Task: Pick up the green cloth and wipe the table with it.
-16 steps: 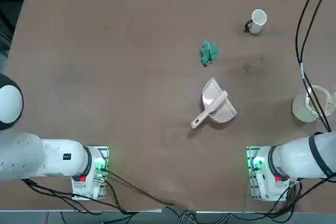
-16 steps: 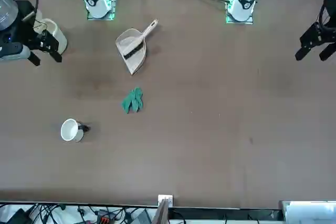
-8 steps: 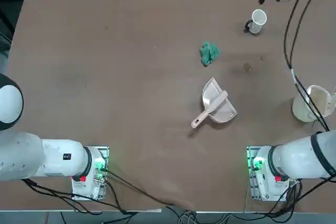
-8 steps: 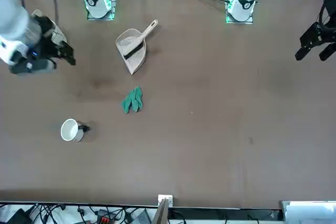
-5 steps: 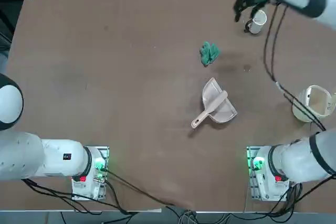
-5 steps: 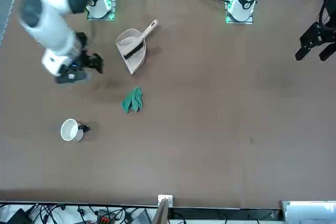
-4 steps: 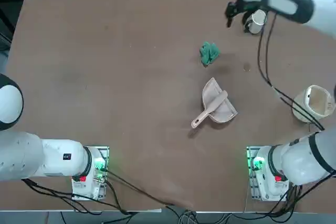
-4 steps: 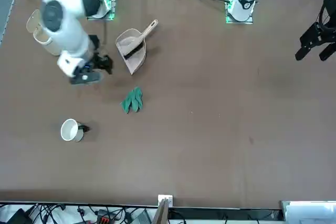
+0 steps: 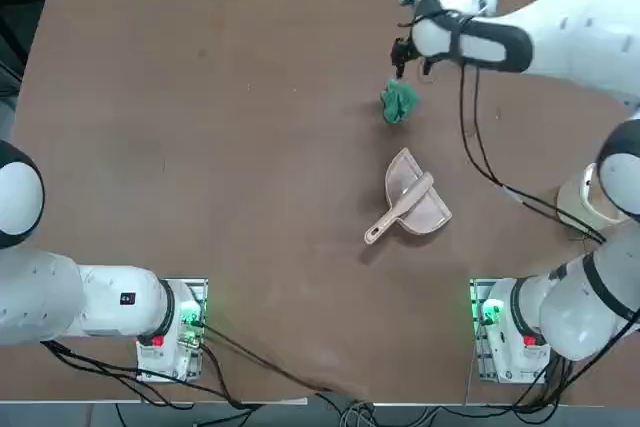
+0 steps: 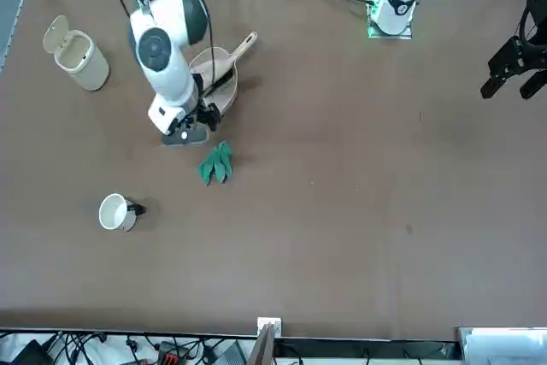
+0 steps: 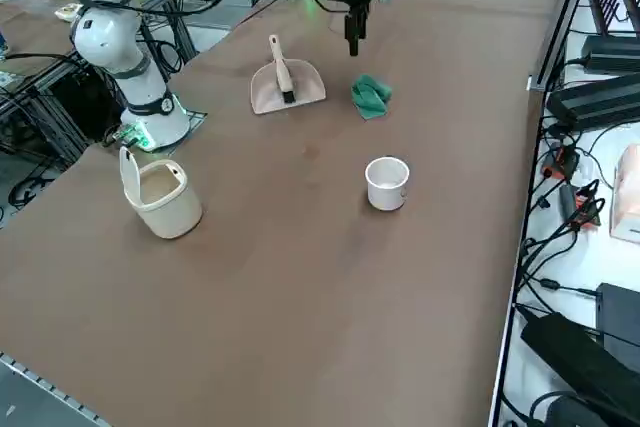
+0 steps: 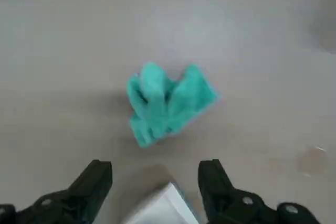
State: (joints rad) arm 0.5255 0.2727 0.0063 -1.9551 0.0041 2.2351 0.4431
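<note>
Upper centre-right of the top view: cloth [image 9: 399, 101] lies bunched on the table [image 9: 200, 147], untouched. Right gripper [image 12: 155, 182] hovers just beside it, fingers spread, empty. Pickup and wiping remain.

Tangled black cables [image 11: 560, 247] and dark equipment boxes [image 11: 600, 97] along the tabletop's far edge.

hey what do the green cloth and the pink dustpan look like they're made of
The green cloth looks like soft matte fabric: it lies crumpled in loose folds on the table, below the open right gripper. The pink dustpan seems to be hard moulded plastic, judging by its smooth pan and rigid handle, though the exact material is not certain.
</note>
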